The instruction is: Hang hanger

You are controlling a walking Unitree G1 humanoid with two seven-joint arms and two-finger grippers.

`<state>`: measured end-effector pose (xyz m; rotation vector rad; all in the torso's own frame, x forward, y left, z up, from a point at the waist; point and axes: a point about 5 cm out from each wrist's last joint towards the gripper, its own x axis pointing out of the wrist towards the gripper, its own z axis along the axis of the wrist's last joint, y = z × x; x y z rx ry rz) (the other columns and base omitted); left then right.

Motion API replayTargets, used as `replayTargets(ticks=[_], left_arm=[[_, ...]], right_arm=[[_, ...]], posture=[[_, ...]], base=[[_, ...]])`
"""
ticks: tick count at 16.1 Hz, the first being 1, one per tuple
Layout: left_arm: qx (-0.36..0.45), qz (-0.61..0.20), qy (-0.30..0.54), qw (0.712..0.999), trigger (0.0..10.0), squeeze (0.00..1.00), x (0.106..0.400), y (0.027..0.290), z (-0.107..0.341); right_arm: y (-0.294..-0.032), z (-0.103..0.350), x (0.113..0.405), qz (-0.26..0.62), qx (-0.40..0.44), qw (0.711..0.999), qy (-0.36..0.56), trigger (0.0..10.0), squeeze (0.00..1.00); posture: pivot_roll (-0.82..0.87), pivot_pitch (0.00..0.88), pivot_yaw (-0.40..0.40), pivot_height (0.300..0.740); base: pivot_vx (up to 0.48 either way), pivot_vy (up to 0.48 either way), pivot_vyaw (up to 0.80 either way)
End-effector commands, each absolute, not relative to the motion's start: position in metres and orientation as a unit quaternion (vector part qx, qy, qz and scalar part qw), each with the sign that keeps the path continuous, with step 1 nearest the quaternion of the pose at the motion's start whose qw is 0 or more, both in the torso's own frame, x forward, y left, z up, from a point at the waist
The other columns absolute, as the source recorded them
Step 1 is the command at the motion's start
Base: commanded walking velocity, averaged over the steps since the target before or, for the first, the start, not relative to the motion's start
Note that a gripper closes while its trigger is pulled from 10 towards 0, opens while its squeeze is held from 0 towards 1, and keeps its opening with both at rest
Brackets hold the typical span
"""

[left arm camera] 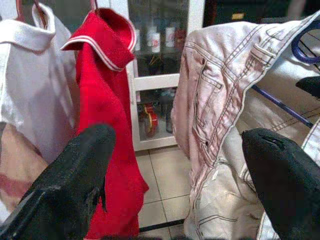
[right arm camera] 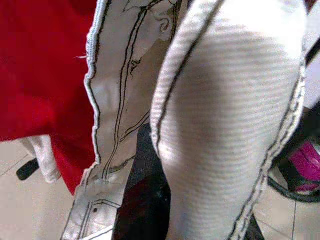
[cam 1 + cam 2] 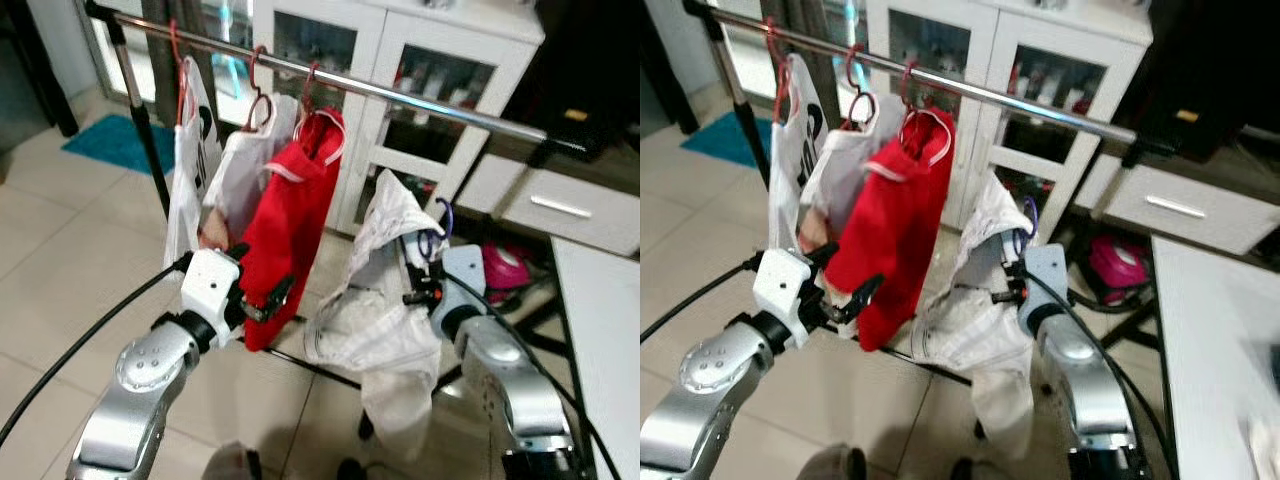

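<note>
A pale pair of jeans hangs on a purple hanger whose hook (image 3: 440, 225) stands up below the silver rail (image 3: 420, 100), apart from it. My right gripper (image 3: 418, 288) is shut on the hanger at the jeans' waistband, and the cloth (image 2: 225, 100) covers most of its fingers. On the rail hang a red shirt (image 3: 295, 220) and two white garments (image 3: 240, 165) on red hangers. My left gripper (image 3: 262, 275) is open beside the red shirt's lower edge, with nothing between its fingers (image 1: 75, 175). The jeans hang just to its right.
A white cabinet with glass doors (image 3: 440, 60) stands behind the rail. The rack's black upright (image 3: 145, 130) is at the left, with a teal mat (image 3: 110, 140) beyond. A pink object (image 3: 505, 268) lies on the floor. A white table (image 3: 600, 330) borders the right.
</note>
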<state>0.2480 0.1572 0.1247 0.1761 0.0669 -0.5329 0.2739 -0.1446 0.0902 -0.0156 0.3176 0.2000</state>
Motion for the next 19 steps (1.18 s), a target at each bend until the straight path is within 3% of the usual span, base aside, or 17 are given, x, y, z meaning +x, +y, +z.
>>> replayTargets(ticks=[1, 2, 11, 19], left_arm=[[0.086, -0.268, 0.033, 0.959, 10.0, 0.92, 0.2464, 0.1542, 0.1231], [0.086, -0.268, 0.033, 0.959, 10.0, 0.92, 0.2464, 0.1541, 0.1230], [0.084, -0.280, 0.033, 0.956, 10.0, 0.92, 0.2453, 0.1503, 0.1230], [0.079, -0.281, 0.032, 0.956, 10.0, 0.93, 0.2429, 0.1487, 0.1238]], right_arm=[[-0.1493, 0.1068, 0.2774, 0.091, -0.008, 0.989, 0.120, 2.9, 0.00], [-0.1482, 0.1067, 0.2772, 0.091, -0.002, 0.988, 0.123, 10.0, 0.00], [-0.1413, 0.1085, 0.2763, 0.121, 0.000, 0.984, 0.130, 10.0, 0.00], [-0.1434, 0.1071, 0.2756, 0.117, -0.013, 0.982, 0.145, 10.0, 0.00]], posture=[[0.00, 0.000, -0.101, 0.740], [0.00, 0.000, -0.101, 0.740], [0.00, 0.000, -0.105, 0.740], [0.00, 0.000, -0.111, 0.740]], base=[[-0.274, 0.000, 0.00], [-0.262, 0.000, 0.00], [-0.029, 0.000, 0.00], [0.000, 0.401, -0.60]])
